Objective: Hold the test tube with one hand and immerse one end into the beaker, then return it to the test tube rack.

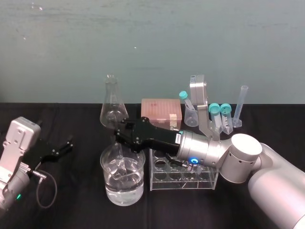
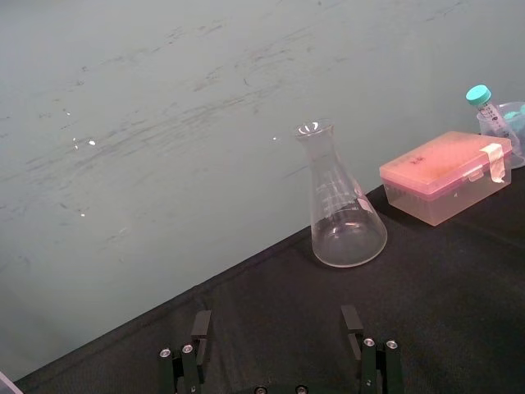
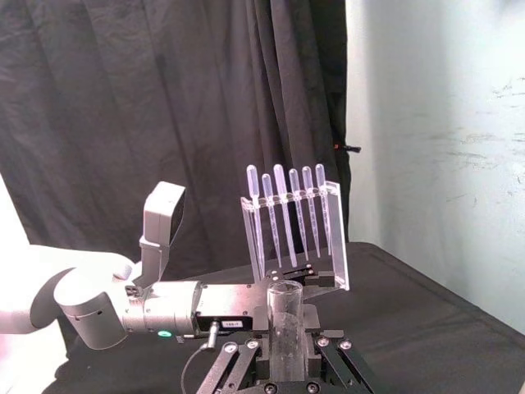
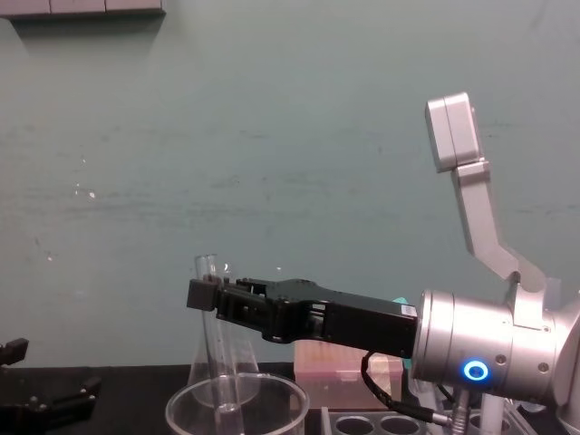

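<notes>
Right end effector (image 4: 207, 294): black, two-fingered, reached leftward across the black-clothed worktop (image 1: 71, 205) and closed on the long, slim clear glass test tube (image 4: 215, 353) just below its flared lip. Tube held nearly upright, its lower part inside the wide clear glass beaker (image 1: 123, 183). The chest view gives this side-on, but the beaker bottom is cut off there. The head view adds water in the beaker's lower part; whether the tube end is in the water cannot be told. The right wrist view looks down onto the tube's open lip between the closed fingers (image 3: 234, 361), and past it shows a clear stand of six droppers (image 3: 295, 226) against a dark curtain. Pale translucent plastic test tube rack (image 1: 181, 175): just beside the beaker on the robot's right, under the right arm. Behind them, head view: clear conical flask (image 1: 113, 107), pink box (image 1: 161, 110), teal-capped tubes (image 1: 217, 114), thin measuring cylinder (image 1: 241, 107). Left end effector (image 1: 59, 149): idle low at the worktop's left, well apart from the beaker; in the left wrist view its fingers (image 2: 201, 327) stand spread, nothing between them, facing the flask and pink box.
</notes>
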